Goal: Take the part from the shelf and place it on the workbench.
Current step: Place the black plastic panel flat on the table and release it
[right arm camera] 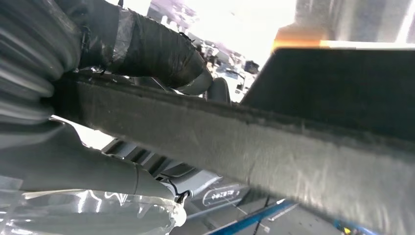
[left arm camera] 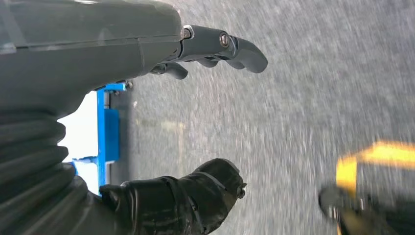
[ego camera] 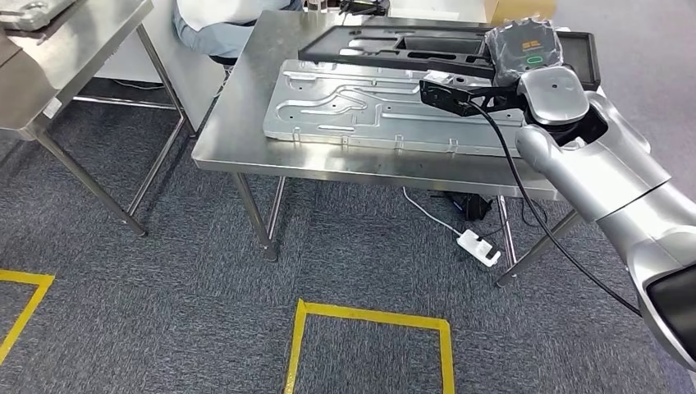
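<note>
Part (ego camera: 386,51): black, flat, moulded panel with cut-outs, being held at its right end by right hand (ego camera: 525,49), extending leftward over far side of workbench (ego camera: 246,123). Lying partly above silver stamped plate (ego camera: 361,107), itself resting flat on steel top. Contact between part and plate or bench: not determinable from head view.

Right hand: gripping part, thick thumb (right arm camera: 147,49) wrapped over one face of black panel edge (right arm camera: 244,142), grey palm pressing on opposite face in right wrist view. Right arm (ego camera: 607,180) reaching in from lower right, black cable (ego camera: 533,205) trailing from wrist camera mount down past table edge.

Left hand (left arm camera: 205,122): hanging over grey carpet (left arm camera: 303,98), holding nothing, thumb and lighter fingers (left arm camera: 230,46) spread well apart.

Surroundings: second steel table (ego camera: 74,49) standing at upper left, well apart from workbench. White power strip (ego camera: 478,246) lying on carpet beneath workbench. Yellow tape outline (ego camera: 369,328) marking floor in front. Person in light clothing (ego camera: 222,20) sitting behind workbench, near its far left corner.
</note>
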{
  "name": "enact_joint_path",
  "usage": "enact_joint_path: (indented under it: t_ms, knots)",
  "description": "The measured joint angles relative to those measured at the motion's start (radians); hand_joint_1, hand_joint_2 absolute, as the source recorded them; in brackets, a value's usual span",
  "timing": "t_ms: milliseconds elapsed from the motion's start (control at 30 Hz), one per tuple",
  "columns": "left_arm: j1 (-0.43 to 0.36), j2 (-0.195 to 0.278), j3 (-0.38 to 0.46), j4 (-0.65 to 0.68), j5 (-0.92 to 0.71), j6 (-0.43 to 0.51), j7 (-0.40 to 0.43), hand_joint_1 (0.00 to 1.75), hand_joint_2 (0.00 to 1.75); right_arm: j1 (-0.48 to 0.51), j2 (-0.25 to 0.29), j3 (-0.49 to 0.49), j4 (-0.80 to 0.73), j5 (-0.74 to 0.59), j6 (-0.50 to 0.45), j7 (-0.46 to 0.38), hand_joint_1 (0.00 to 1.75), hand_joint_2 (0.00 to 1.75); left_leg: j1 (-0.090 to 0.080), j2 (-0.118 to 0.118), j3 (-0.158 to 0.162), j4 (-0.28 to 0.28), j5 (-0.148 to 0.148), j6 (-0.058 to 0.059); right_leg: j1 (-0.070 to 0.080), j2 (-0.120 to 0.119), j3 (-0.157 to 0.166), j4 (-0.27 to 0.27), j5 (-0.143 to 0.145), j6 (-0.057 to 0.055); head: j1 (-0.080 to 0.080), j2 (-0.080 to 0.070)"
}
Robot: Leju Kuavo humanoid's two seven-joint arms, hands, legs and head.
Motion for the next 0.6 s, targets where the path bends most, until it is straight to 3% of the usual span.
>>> enact_joint_path:
  t_ms: [67,233,267,333,400,433,467,533,600]
  knots:
    - [-0.001,0.0,0.0,0.0,0.0,-0.001,0.0,0.0,1.75,-0.005,0.003,0.0,0.0,0.0,0.001,-0.002,1.75,1.75,-0.001,-0.002,0.005,0.013,-0.02,-0.012,0.001,0.0,0.044,-0.105,0.045,-0.004,0.002,0.0]
    - [-0.003,0.0,-0.002,0.0,-0.002,-0.001,0.001,0.0,1.75,-0.012,0.012,-0.001,0.003,0.002,0.0,-0.004,1.75,1.75,-0.002,-0.001,-0.003,0.03,-0.046,-0.038,0.002,0.005,0.063,-0.136,0.026,-0.034,-0.006,0.0]
    - [-0.003,-0.001,-0.003,0.0,-0.002,-0.002,0.001,0.0,1.75,-0.012,0.014,-0.001,0.004,0.002,-0.001,-0.005,1.75,1.75,-0.002,0.001,-0.021,0.066,-0.062,-0.043,0.0,0.005,0.069,-0.138,0.023,-0.039,-0.008,0.0]
    - [-0.004,-0.001,-0.005,0.0,-0.003,-0.002,0.002,0.0,1.75,-0.01,0.02,-0.001,0.007,0.003,-0.006,-0.008,1.75,1.75,0.0,0.005,-0.093,0.192,-0.106,-0.049,0.0,0.004,0.078,-0.139,0.015,-0.049,-0.012,0.0]
    - [-0.004,-0.001,-0.008,0.0,-0.004,-0.002,0.002,0.0,1.75,-0.002,0.027,-0.001,0.009,0.003,-0.012,-0.015,1.75,1.75,0.001,0.005,-0.169,0.297,-0.118,-0.051,0.003,0.006,0.089,-0.139,0.004,-0.052,-0.012,0.0]
    - [-0.002,-0.001,-0.01,0.0,-0.004,-0.002,0.002,0.0,1.75,0.004,0.031,-0.001,0.012,0.003,-0.015,-0.02,1.75,1.75,0.0,0.005,-0.186,0.302,-0.096,-0.049,0.005,0.007,0.098,-0.139,-0.002,-0.052,-0.012,0.0]
    - [-0.001,-0.001,-0.01,0.0,-0.004,-0.002,0.002,0.0,1.75,0.011,0.035,-0.001,0.014,0.003,-0.016,-0.025,1.75,1.75,0.0,0.005,-0.182,0.266,-0.054,-0.047,0.006,0.008,0.11,-0.139,-0.01,-0.051,-0.012,0.0]
    - [0.001,-0.001,-0.011,0.0,-0.005,-0.002,0.004,0.0,1.75,0.021,0.043,-0.001,0.019,0.003,-0.018,-0.034,1.75,1.75,-0.003,0.005,-0.137,0.132,0.041,-0.037,0.008,0.008,0.131,-0.139,-0.026,-0.047,-0.012,0.0]
    - [-0.001,-0.001,-0.012,0.0,-0.004,-0.002,0.006,0.0,1.75,0.022,0.051,-0.001,0.023,0.003,-0.024,-0.04,1.75,1.75,-0.008,0.005,-0.099,0.036,0.071,-0.028,0.011,0.01,0.138,-0.14,-0.036,-0.039,-0.012,0.0]
